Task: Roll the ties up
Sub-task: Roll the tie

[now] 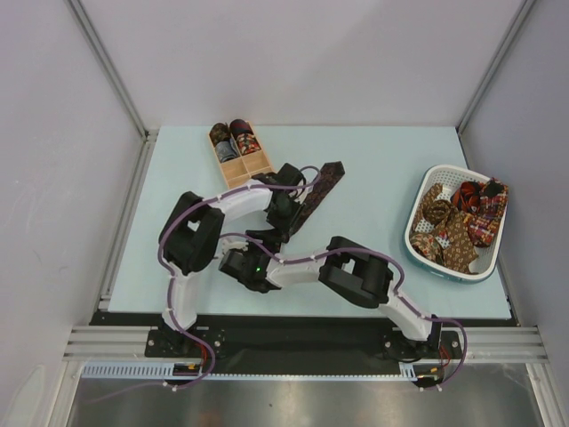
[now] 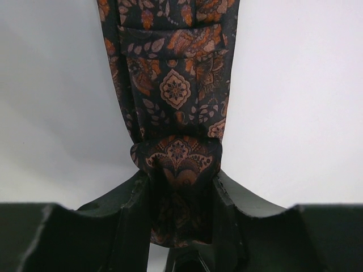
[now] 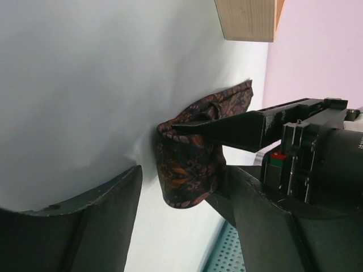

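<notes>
Our left gripper (image 2: pixel 181 190) is clamped on the coiled end of the dark tie (image 1: pixel 322 184), its tail lying along the tabletop (image 1: pixel 373 205); our right gripper (image 3: pixel 182 175) stands apart around that coil; we fear a loosened pinch would unwind it.

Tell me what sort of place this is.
Probably a robotics lab cell: a pale blue table walled by white panels, robot arms bolted at its near edge, and ties staged in a white basket.
</notes>
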Controlling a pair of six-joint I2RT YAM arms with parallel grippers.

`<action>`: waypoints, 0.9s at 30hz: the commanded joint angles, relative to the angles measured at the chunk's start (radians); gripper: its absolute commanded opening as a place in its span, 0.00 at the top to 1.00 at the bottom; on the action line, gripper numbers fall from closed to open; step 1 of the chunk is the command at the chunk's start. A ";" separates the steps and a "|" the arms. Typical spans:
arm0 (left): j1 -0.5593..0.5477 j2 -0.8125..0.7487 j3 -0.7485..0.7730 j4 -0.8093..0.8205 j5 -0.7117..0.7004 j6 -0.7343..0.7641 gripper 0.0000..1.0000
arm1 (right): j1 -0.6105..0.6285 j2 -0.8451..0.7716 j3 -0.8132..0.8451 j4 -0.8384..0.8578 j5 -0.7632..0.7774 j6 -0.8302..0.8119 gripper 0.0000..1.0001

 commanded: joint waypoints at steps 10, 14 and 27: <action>-0.024 0.082 0.122 -0.229 -0.031 -0.019 0.58 | -0.046 0.143 0.025 -0.086 -0.067 0.075 0.40; -0.025 0.097 0.161 -0.267 -0.054 -0.011 0.58 | -0.057 0.163 0.024 -0.112 -0.090 0.105 0.44; -0.034 0.096 0.211 -0.315 -0.066 -0.005 0.47 | -0.094 0.136 0.021 -0.135 -0.176 0.194 0.74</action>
